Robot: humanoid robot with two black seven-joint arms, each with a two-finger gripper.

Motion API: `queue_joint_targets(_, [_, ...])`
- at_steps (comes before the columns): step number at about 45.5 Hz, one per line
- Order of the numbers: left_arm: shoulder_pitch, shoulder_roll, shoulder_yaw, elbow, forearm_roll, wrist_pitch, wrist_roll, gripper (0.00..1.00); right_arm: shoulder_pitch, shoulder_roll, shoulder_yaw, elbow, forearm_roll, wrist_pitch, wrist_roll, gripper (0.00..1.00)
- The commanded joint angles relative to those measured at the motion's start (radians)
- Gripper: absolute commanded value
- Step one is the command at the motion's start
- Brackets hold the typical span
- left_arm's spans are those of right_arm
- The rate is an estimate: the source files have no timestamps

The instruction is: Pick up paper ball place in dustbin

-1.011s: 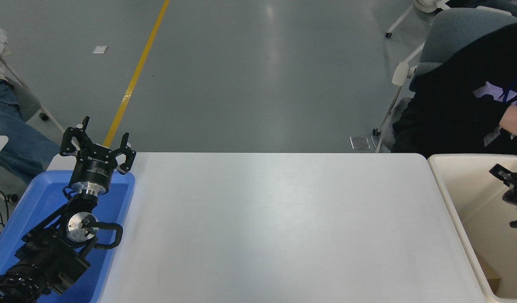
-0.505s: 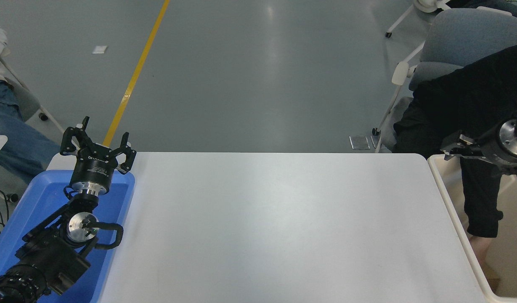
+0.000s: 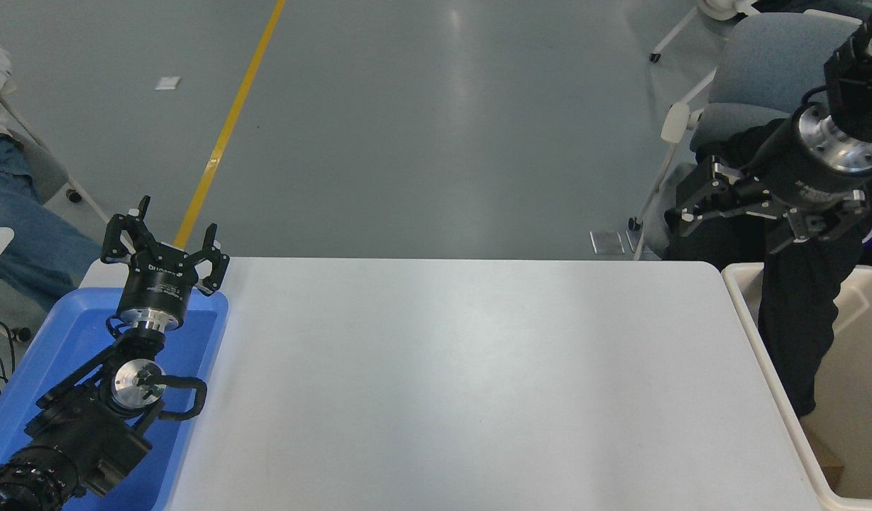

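The cream-beige dustbin [image 3: 799, 443] stands off the table's right edge. On its floor near the front a tan-brown creased patch shows, which looks like the paper ball [image 3: 824, 460], mostly hidden by the bin wall. My right gripper [image 3: 748, 216] hangs high above the bin's far left corner, open, with nothing between its fingers. My left gripper [image 3: 174, 226] is parked at the lower left over the blue tray, open and holding nothing.
A person in black sits at the far right, and their black sleeve [image 3: 797, 333] reaches down into the dustbin under my right gripper. A shallow blue tray [image 3: 59, 333] lies at the table's left end. A grey chair [image 3: 762, 64] stands behind the bin.
My right gripper rose out of the dustbin and moved up and left. The person leaned forward and put an arm down into the bin. The left arm stayed still.
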Motion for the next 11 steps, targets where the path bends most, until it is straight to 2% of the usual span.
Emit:
queue_joint_targets(1, [0.0,0.0,-0.001,0.0,0.0,0.0,0.0,0.99,0.065,0.035,0.006,0.02,0.006,0.017,0.0,1.0])
queue_joint_targets(11, [0.0,0.0,-0.001,0.0,0.0,0.0,0.0,0.99,0.105,0.035,0.007,0.029,0.006,0.017,0.001,1.0])
